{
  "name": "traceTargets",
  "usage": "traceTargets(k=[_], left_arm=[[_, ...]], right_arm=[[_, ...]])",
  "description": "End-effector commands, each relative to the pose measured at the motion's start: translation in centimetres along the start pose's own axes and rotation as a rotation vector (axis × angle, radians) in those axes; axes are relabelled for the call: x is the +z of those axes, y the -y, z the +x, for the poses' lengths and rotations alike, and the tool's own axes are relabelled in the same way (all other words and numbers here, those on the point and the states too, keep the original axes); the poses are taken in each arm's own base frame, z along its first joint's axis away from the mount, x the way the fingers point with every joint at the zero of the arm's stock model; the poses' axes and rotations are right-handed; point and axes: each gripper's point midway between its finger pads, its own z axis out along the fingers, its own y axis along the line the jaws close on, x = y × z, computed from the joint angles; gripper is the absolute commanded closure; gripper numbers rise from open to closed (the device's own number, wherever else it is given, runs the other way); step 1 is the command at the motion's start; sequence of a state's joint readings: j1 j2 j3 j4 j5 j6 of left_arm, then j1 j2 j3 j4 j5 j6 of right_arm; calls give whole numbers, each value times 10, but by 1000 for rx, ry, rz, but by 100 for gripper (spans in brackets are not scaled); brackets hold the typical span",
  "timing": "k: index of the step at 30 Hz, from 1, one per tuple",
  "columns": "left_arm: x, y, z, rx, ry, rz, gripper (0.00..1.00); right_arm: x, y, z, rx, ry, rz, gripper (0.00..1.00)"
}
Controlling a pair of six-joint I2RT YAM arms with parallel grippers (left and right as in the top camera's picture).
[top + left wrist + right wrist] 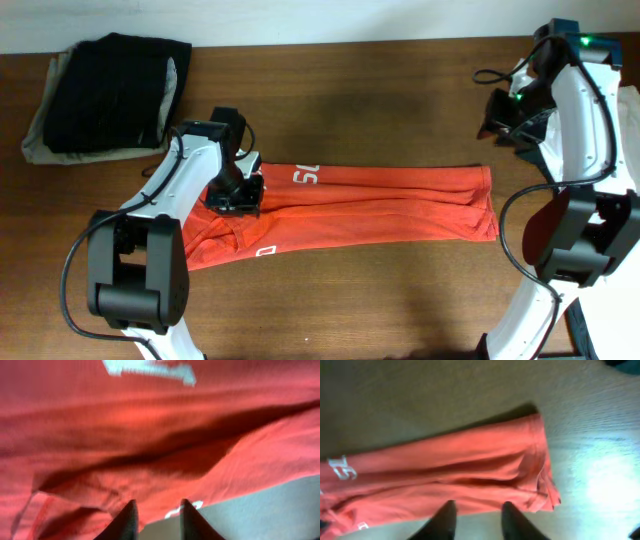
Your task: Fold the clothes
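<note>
The red-orange T-shirt lies folded into a long band across the middle of the table, with white lettering near its left end and a small white logo at its front edge. My left gripper hovers low over the shirt's left part, open and empty. In the left wrist view the fingertips sit over the shirt's edge beside the logo. My right gripper is raised at the back right, open and empty. In the right wrist view its fingers frame the shirt's right end.
A folded stack of dark and beige garments lies at the back left corner. Bare wooden table runs in front of the shirt. The right arm's base and cables stand at the right edge.
</note>
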State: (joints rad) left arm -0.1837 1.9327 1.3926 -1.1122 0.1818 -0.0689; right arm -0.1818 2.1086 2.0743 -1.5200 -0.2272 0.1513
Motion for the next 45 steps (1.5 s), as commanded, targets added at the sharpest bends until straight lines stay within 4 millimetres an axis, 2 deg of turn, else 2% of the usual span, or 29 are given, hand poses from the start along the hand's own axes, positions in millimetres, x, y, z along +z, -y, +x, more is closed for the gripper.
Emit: traceTargets(k=[1,3,7,10,12,16,21,26,28,32,34,37,41,45], left_arm=[[-5,1,-3,10,30,0,85],[-5,0,-3,9,28,0,90],[0,-1,-7,10,31,-4,90],[13,-3,-7,4,-3,-6,91],[26,-6,-5,-3,-39,-8,99],[43,-12,-9,-11,-60,-18,99],[42,-28,-11,-55,-49,-73,99],[43,-47,-6,-111,-75,-70,99],[50,-53,-1,-127,-99,-69,99],[74,-67,15,-170,-155,-65,99],[78,-74,19,-192,-160,-61,99],[75,-93,21,-255,-157,-74,99],[68,-136,31,-395,-162,-172,99],[63,-160,41,-488,-169,-153,99]], right_arm=[[16,-24,21,-106,-66,26,80],[28,-28,32,-124,-107,47,84],[60,-20,53,-138,-195,100,92],[88,-9,63,-123,-231,108,96],[104,-2,64,-114,-225,106,96],[120,11,63,-74,-211,108,96],[133,27,72,-50,-234,126,96],[158,49,83,1,-236,144,93],[160,56,84,43,-230,154,96],[159,65,80,80,-218,149,96],[159,65,80,81,-216,149,96],[158,62,78,72,-211,148,96],[158,54,75,47,-200,148,96],[155,43,68,23,-179,147,96]])
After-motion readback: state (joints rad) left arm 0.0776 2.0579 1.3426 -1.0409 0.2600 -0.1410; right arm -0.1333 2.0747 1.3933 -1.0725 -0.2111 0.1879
